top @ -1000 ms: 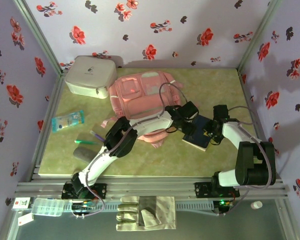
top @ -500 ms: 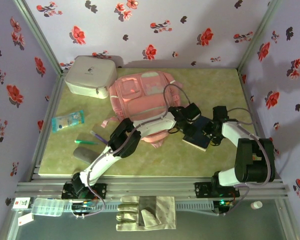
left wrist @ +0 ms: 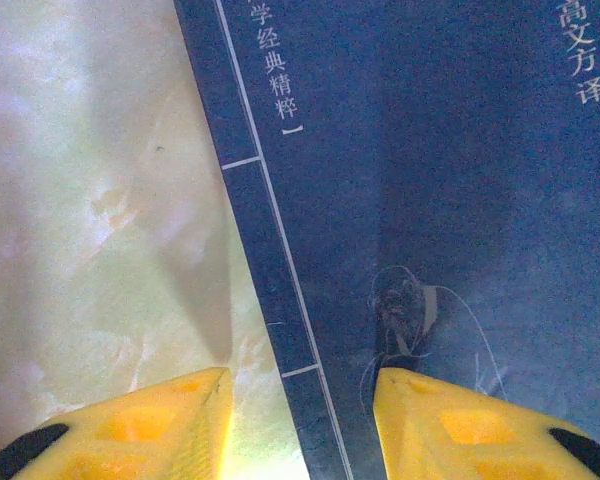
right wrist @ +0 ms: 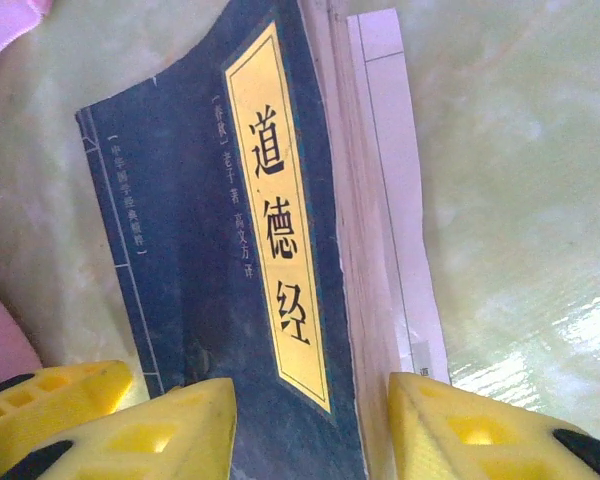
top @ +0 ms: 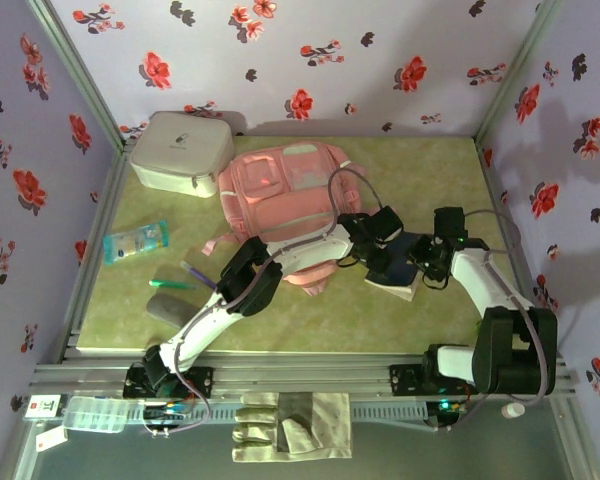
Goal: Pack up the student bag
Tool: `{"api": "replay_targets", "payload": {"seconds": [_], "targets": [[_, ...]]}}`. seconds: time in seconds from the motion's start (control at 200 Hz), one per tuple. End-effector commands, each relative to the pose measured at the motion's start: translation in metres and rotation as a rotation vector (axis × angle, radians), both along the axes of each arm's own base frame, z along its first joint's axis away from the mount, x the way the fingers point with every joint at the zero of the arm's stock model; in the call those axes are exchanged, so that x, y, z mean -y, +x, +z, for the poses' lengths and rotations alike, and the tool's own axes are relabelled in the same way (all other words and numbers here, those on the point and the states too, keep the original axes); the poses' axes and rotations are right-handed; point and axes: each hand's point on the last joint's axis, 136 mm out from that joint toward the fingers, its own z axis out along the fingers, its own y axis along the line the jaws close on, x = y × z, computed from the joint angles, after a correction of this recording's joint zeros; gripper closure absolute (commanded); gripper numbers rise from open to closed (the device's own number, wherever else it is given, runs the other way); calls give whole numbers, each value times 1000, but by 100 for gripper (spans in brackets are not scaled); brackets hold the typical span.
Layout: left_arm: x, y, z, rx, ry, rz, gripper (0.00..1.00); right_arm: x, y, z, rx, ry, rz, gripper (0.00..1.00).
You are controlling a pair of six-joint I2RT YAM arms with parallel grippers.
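Observation:
The pink student bag [top: 280, 190] lies flat at the middle back of the table. To its right lies a dark blue book [top: 400, 258] with a yellow title strip [right wrist: 275, 240]. My left gripper [top: 378, 256] is down at the book's left edge, part shut. One fingertip [left wrist: 150, 425] is above the table and the other above the cover [left wrist: 430, 150]. My right gripper [top: 428, 264] is open over the book's right side. One finger [right wrist: 170, 435] is over the cover, the other outside the page edge [right wrist: 355, 260]. In the right wrist view, a left-gripper finger [right wrist: 50, 395] shows at the lower left.
A white-grey zip case [top: 180, 152] stands at the back left beside the bag. A clear pouch [top: 136, 241], pens [top: 180, 278] and a grey block [top: 170, 308] lie at the left. A glove [top: 290, 425] rests below the table's front rail.
My left gripper has lowered slightly at the book's left side. The right gripper has risen slightly at the far side. Both pairs of jaws have narrowed.

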Motion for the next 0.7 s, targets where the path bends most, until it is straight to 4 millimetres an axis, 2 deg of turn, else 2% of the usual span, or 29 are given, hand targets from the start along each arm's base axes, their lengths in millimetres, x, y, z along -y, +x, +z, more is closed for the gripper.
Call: {"api": "replay_targets", "payload": {"seconds": [0.0, 0.22, 0.36, 0.43, 0.49, 0.695], "targets": [[-23, -19, -51, -66, 150, -33, 58, -8, 2, 5, 3, 43, 13, 61], [-22, -19, -47, -63, 144, -31, 59, -4, 1, 2, 3, 27, -11, 74], [-18, -16, -34, -50, 119, -29, 59, 2, -2, 3, 2, -9, -17, 82], [-15, -12, -17, -32, 88, -25, 59, 6, -3, 5, 7, -29, -24, 84], [-12, -6, 5, -10, 50, -20, 58, 8, -3, 9, 21, -45, -26, 86], [-8, 15, 101, 79, -123, 7, 50, 11, 1, 28, 96, -61, -27, 87]]}}
